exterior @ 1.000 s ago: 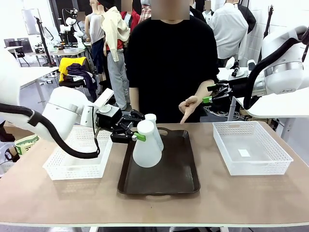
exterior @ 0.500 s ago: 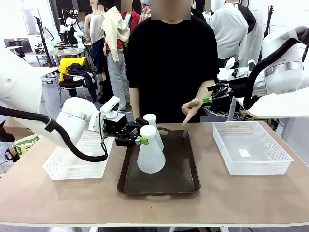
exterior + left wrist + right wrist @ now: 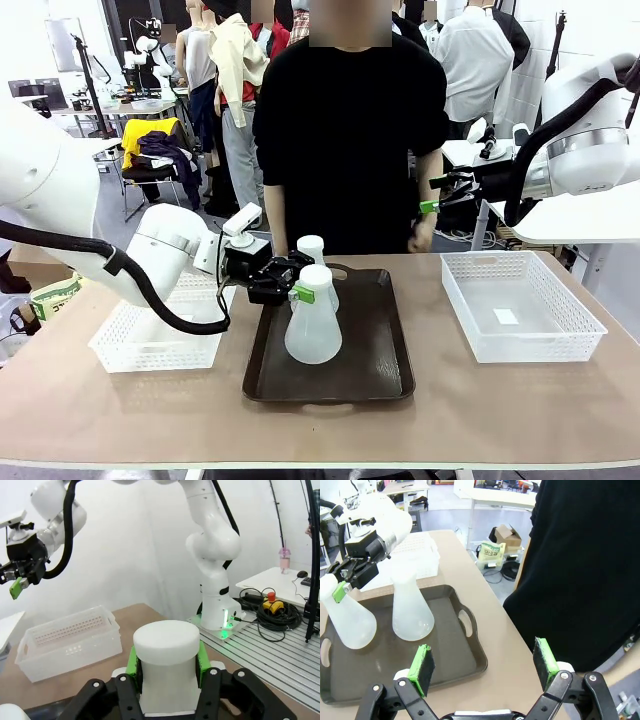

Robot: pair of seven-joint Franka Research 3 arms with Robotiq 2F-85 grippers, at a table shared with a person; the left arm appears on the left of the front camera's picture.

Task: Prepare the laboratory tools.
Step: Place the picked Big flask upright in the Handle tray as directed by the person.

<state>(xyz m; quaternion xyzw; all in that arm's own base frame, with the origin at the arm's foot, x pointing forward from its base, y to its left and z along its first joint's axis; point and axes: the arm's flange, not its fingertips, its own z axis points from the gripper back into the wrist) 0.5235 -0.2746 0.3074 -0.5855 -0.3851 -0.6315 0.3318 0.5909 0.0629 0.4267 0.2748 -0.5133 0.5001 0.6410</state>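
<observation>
- The left gripper (image 3: 297, 290) reaches sideways over the tray (image 3: 380, 375), its pads (image 3: 131, 661) clamped on the neck of the near flask (image 3: 312, 328), which is held tilted over the tray.
- The second flask (image 3: 314, 251) stands just behind.
- The right gripper (image 3: 485, 667) hangs raised, fingers spread wide, beside the person's hand (image 3: 421, 233).
</observation>
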